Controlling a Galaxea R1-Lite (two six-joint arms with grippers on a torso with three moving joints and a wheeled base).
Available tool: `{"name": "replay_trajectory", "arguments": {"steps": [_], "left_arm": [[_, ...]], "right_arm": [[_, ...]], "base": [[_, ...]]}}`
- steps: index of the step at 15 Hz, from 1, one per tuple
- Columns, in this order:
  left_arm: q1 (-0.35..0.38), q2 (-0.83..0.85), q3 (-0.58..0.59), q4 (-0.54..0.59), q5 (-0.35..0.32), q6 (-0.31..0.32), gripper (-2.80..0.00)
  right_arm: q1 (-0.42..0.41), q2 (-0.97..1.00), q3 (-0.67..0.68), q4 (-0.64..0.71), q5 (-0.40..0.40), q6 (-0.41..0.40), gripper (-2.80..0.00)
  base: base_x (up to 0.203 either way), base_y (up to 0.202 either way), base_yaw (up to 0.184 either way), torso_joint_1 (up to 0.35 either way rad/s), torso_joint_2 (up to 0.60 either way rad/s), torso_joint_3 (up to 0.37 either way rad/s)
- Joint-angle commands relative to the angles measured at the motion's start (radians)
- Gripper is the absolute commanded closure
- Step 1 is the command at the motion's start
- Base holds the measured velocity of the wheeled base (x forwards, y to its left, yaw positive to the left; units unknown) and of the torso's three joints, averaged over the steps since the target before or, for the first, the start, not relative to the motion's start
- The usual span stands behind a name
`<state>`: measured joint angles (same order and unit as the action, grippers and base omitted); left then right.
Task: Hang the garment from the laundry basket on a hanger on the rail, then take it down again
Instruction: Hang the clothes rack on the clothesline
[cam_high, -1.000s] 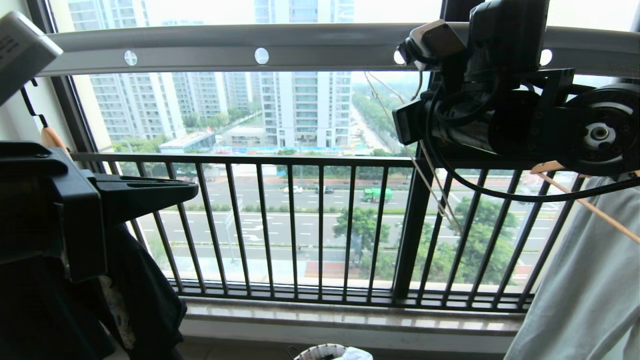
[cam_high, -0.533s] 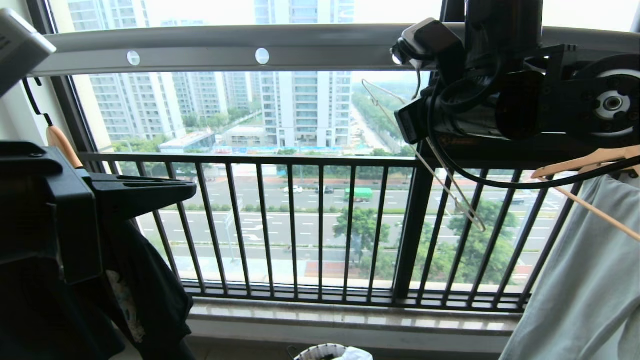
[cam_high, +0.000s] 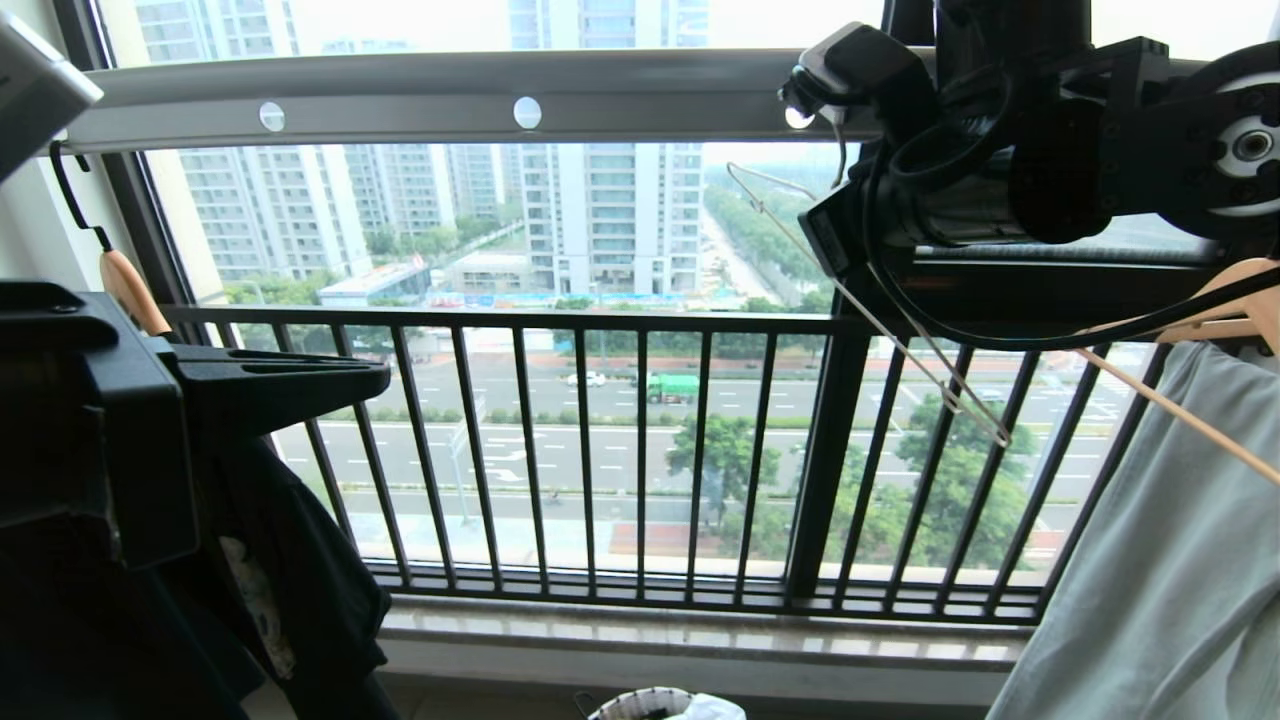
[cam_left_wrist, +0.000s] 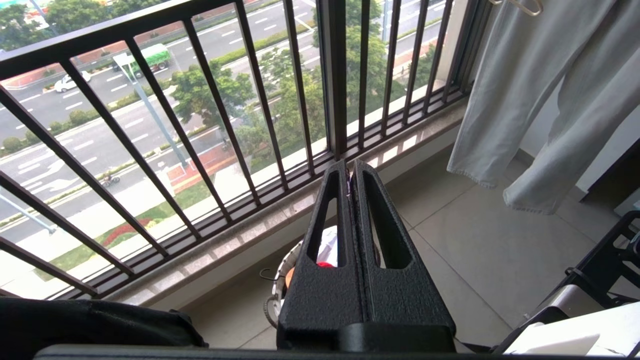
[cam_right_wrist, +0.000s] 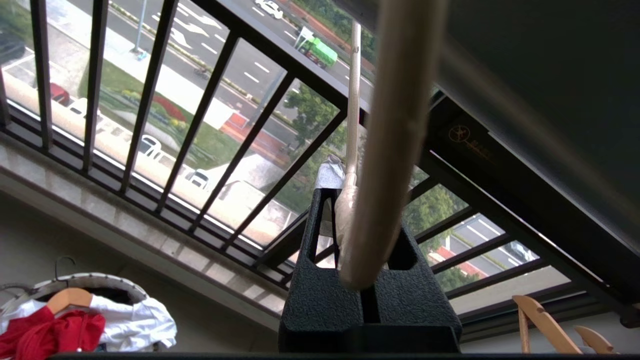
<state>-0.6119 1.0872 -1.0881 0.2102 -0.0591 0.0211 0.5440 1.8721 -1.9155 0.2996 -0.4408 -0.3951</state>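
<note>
Our right pincer (cam_right_wrist: 350, 200), up beside the rail (cam_high: 420, 95), is clamped on the wire hanger (cam_high: 900, 340); our left pincer (cam_left_wrist: 351, 172) sits pressed together, empty. Red garment (cam_right_wrist: 47, 332) lies in the laundry basket (cam_right_wrist: 90, 280) on the floor below the window railing (cam_high: 600, 450).

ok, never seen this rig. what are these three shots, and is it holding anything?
It is a wheeled robot with two arms, each ending in a two-finger gripper. The wide picture comes from its head camera, facing a balcony window; the other two come from cameras on its wrists, looking along the fingers.

The right gripper, raised beside the rail, is shut on the thin wire hanger. The left gripper is low on the left, shut and empty.

On the floor below the window stands the laundry basket, with the red garment in it. A black T-shirt hangs on the left and a pale grey-green garment on the right.
</note>
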Motion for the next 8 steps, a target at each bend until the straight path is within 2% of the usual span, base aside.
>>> {"name": "replay_trajectory", "arguments": {"steps": [1, 8], "left_arm": [[0.000, 0.002, 0.000, 0.001, -0.001, 0.000, 0.00], [0.000, -0.003, -0.001, 0.001, -0.001, 0.000, 0.00]], "right_arm": [[0.001, 0.019, -0.028, 0.037, -0.002, -0.009, 0.00], [0.002, 0.036, -0.046, 0.055, -0.004, -0.060, 0.00]], "base": [[0.000, 0.000, 0.000, 0.000, 0.00, 0.000], [0.000, 0.000, 0.000, 0.000, 0.00, 0.000]]}}
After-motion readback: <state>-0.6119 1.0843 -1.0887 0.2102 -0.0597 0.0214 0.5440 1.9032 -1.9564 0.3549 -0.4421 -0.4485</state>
